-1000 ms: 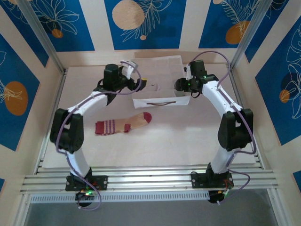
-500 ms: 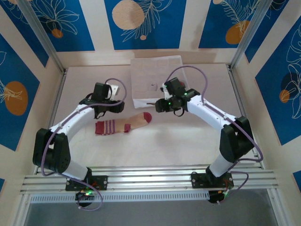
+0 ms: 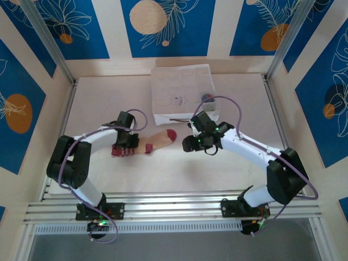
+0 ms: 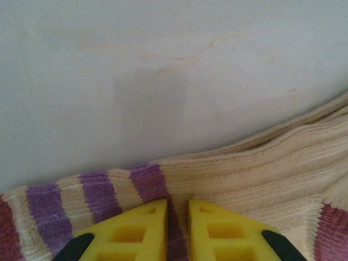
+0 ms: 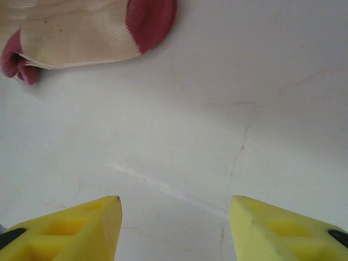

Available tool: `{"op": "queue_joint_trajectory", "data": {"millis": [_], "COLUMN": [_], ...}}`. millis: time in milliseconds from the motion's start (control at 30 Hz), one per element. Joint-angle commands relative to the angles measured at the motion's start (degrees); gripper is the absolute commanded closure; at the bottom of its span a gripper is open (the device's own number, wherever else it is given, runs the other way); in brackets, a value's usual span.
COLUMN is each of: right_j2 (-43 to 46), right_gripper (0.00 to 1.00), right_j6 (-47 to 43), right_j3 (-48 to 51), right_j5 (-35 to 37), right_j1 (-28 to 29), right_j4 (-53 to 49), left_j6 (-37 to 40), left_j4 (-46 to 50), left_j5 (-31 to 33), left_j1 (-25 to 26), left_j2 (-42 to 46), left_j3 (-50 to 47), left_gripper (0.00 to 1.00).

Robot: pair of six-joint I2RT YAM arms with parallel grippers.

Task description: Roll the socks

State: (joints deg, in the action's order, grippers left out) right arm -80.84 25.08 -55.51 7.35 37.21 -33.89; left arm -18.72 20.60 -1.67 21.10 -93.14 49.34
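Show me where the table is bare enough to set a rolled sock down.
Bare: the table strip between the sock and the arm bases, and the stretch right of the white box. Crowded: the middle, where the left gripper sits on the sock's cuff and the right gripper hovers before the box.

I find the left arm folded low, the left gripper [image 3: 124,148] pointing down, fingers [image 4: 142,231] almost touching. The right arm reaches inward; the right gripper [image 3: 188,144] holds its fingers [image 5: 76,228] wide apart.
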Motion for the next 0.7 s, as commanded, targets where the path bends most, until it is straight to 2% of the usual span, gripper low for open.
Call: {"op": "queue_joint_trajectory", "data": {"millis": [0,100,233,300,333,367,400,567,667], "right_j2": [2.85,3.12,1.26,-0.65,-1.83,-3.25,-4.86,-15.91,-24.57], "right_gripper": [0.45,0.45,0.45,0.45,0.45,0.45,0.46,0.46,0.44], "right_j6": [2.04,3.26,4.37,4.96,5.39,5.67,6.05,6.84,5.7], "right_j3": [1.93,2.01,-0.43,-2.44,-3.28,-4.52,-5.9,-16.6,-24.11], "right_j5": [-1.55,-1.52,2.27,5.25,6.52,7.76,9.01,16.94,19.25], "right_j1": [-0.08,0.96,5.94,10.07,11.9,14.44,16.91,28.13,32.32], "right_j4": [0.82,1.28,0.05,-0.76,-0.98,-0.94,-0.68,-1.78,-2.4], "left_j6": [-11.4,-17.25,-20.91,-19.96,-19.27,-18.34,-17.34,-14.26,-12.7], "left_j4": [0.69,0.11,4.15,8.38,9.89,11.14,12.26,16.02,17.1], "left_j5": [-0.01,1.25,2.15,4.42,5.12,4.89,4.08,-1.57,-4.85], "left_j1": [7.87,15.67,17.23,16.94,16.58,15.83,14.67,3.41,-3.73], "left_j2": [1.37,3.46,8.77,12.94,14.73,16.42,17.98,23.51,27.34], "left_j3": [-3.08,-2.23,-0.44,0.31,0.32,0.03,-0.38,-5.66,-8.87], "left_gripper": [0.85,0.84,0.78,0.68,0.58,0.5,0.45,0.43,0.42]}}
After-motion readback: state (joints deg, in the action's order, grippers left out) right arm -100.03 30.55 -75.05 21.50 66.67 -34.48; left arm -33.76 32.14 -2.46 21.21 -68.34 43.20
